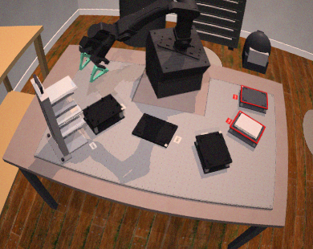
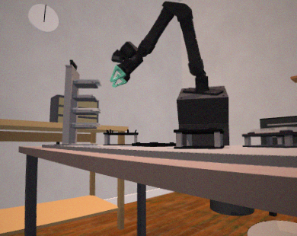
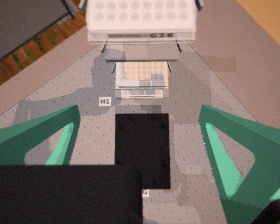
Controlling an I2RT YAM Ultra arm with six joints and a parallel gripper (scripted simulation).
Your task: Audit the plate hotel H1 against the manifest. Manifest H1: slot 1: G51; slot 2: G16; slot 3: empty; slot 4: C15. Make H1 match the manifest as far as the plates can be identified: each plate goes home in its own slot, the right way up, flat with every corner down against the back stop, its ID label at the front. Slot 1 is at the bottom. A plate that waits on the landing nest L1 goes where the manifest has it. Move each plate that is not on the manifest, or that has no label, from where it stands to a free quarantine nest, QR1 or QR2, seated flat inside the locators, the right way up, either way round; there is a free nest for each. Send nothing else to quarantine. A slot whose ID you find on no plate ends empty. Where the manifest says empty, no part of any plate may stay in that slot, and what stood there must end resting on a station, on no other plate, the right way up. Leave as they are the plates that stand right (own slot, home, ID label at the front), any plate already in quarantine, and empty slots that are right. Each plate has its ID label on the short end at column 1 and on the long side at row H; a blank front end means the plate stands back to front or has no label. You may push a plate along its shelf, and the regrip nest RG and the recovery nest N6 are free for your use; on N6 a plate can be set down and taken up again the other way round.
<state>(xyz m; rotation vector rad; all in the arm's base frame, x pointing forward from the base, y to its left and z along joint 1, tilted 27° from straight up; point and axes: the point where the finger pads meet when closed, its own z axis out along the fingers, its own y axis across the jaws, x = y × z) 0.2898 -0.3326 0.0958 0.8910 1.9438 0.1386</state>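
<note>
End effector (image 1: 93, 66): wide-spread green triangular fingers

Beyond the plate hotel (image 1: 51, 116), the green-fingered gripper (image 1: 92, 67) hangs spread wide; a black nest (image 1: 103, 113) sits just beside the hotel.

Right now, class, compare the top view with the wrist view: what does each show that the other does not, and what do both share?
Only the top view shows the two red-edged nests on the right, one carrying a pale plate, plus the arm's black pedestal and the whole table. Only the wrist view makes the small H1 tag readable and shows the well pattern on the top plate in the hotel. Both show the plate hotel, the black nest in front of it, and the open gripper, holding nothing.
</note>
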